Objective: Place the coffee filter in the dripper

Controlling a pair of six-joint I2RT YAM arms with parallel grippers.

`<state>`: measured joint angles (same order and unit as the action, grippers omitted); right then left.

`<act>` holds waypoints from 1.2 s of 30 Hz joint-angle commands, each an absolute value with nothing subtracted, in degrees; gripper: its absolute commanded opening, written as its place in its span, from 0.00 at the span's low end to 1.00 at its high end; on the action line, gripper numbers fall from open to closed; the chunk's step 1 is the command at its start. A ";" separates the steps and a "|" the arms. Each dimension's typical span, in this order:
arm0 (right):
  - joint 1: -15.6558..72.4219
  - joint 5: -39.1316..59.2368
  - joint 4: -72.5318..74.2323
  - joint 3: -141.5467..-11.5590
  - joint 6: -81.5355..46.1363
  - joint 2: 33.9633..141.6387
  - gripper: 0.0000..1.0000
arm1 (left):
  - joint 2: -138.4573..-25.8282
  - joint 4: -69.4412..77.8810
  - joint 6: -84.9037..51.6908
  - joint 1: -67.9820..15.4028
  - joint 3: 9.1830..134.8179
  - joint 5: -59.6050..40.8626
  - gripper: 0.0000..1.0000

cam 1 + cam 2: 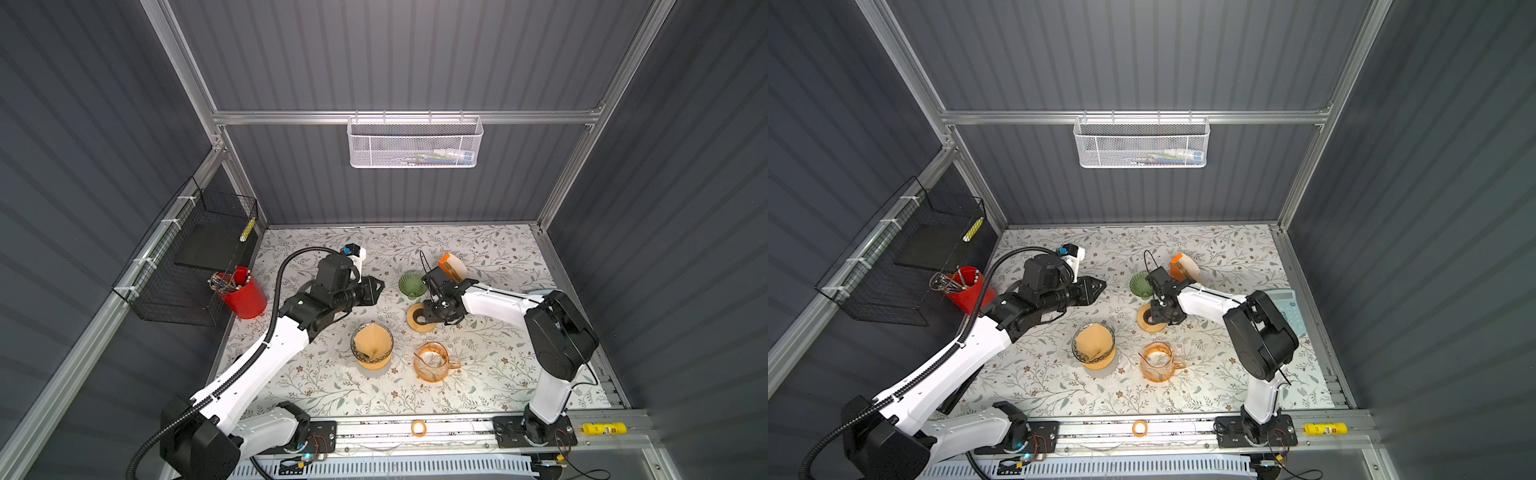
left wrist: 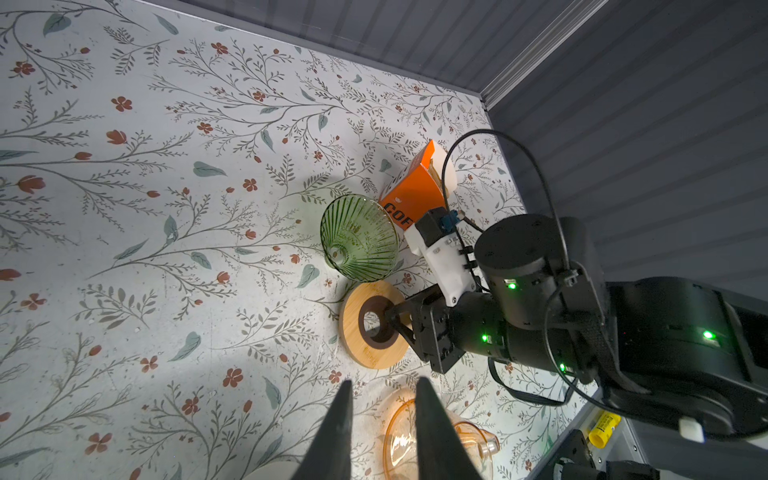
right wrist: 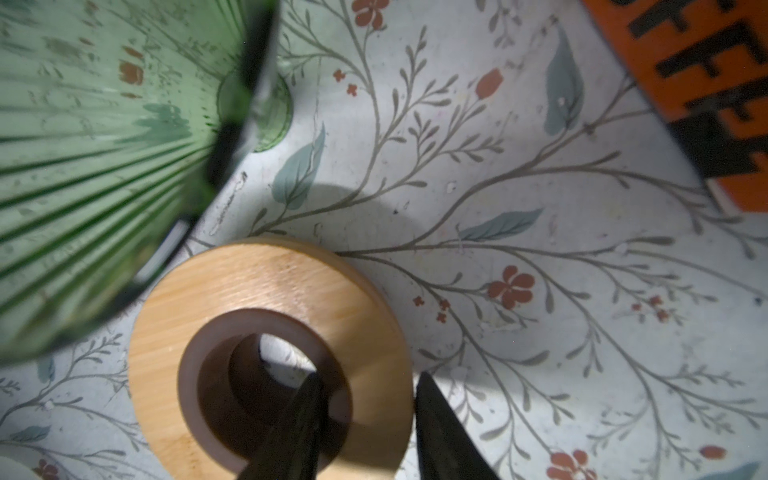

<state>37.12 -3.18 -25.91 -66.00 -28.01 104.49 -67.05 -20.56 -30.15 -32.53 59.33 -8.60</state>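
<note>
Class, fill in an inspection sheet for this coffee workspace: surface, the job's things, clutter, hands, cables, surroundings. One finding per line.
Surface: floral table, lightly scuffed.
Job's things: green dripper holds no filter and sits beside the wooden ring; tan filter sits in a clear glass vessel; orange coffee box behind the dripper.
Clutter: red pen cup, orange glass jug, calculator, tape roll, yellow tube.
Hands: left hand narrowly open, empty; right hand astride the ring's band, one finger in its hole, grip unclear.
Cables: black conduit along the left arm; thin looped cable at the right wrist.
Surroundings: white mesh basket on the back rail; black wire basket on the left wall.
</note>
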 commanded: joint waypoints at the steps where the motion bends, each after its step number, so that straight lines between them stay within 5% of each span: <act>1: 36.96 -3.43 -27.10 -65.22 -27.90 102.28 0.37 | -65.57 -21.23 -29.05 -32.14 58.76 -8.26 0.27; 13: 37.01 -2.80 -28.76 -64.21 -27.50 98.77 0.34 | -65.13 -21.44 -29.36 -32.17 58.59 -7.91 0.27; 22: 36.99 -2.46 -28.69 -66.10 -26.85 102.63 0.46 | -65.04 -21.62 -29.44 -32.17 58.80 -7.91 0.27; 36: 36.91 -2.82 -28.65 -68.29 -26.55 106.87 0.33 | -65.66 -21.95 -29.01 -32.17 59.41 -7.47 0.27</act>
<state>37.10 -2.76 -27.88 -67.33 -26.74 106.15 -66.30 -20.97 -30.15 -32.53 59.29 -8.05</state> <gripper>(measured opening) 0.346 0.272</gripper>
